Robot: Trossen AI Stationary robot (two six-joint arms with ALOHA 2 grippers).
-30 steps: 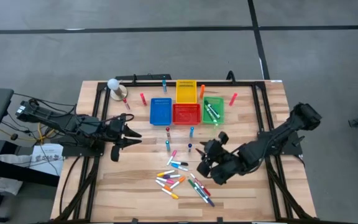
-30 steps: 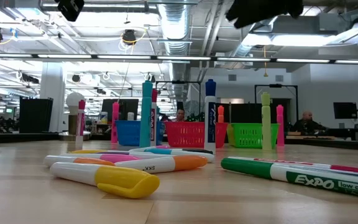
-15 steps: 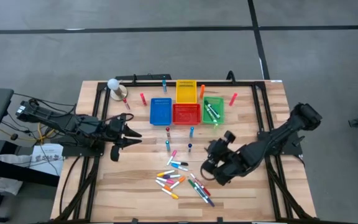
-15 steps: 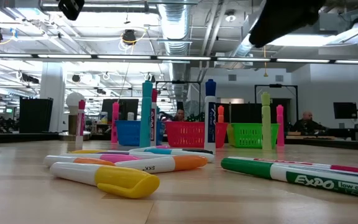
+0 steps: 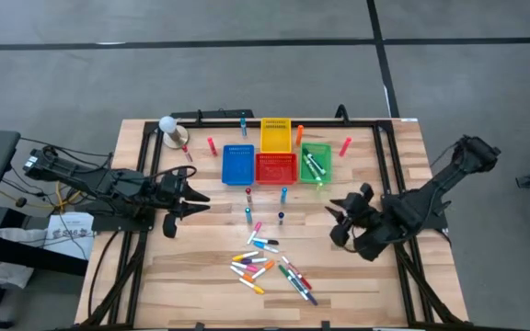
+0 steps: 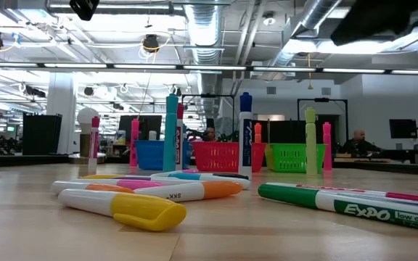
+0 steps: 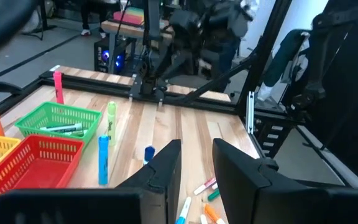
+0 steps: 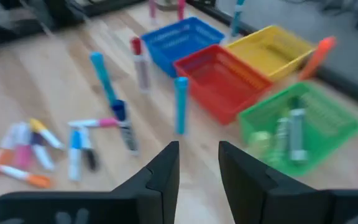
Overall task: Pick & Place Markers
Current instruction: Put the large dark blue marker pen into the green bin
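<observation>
2 grippers are over the table, and neither holds a marker. the markers [image 5: 270, 265] mostly lie loose in a heap well in front of the red bin [image 5: 276, 167], with a few standing upright between that heap and the bin, and some green ones already lie in the green bin [image 5: 316, 164] just right of it. the right gripper [image 5: 346, 219] hovers in front of the green bin, off to the right of the heap, its fingers [image 8: 161, 176] a little apart with nothing between them. the left gripper [image 5: 189, 196] waits well left of the red bin, fingers narrowly apart and empty. to do the next pick well, the right arm should probably choose a marker at the heap's edge, line its fingers across the barrel, and descend without knocking the upright ones.
</observation>
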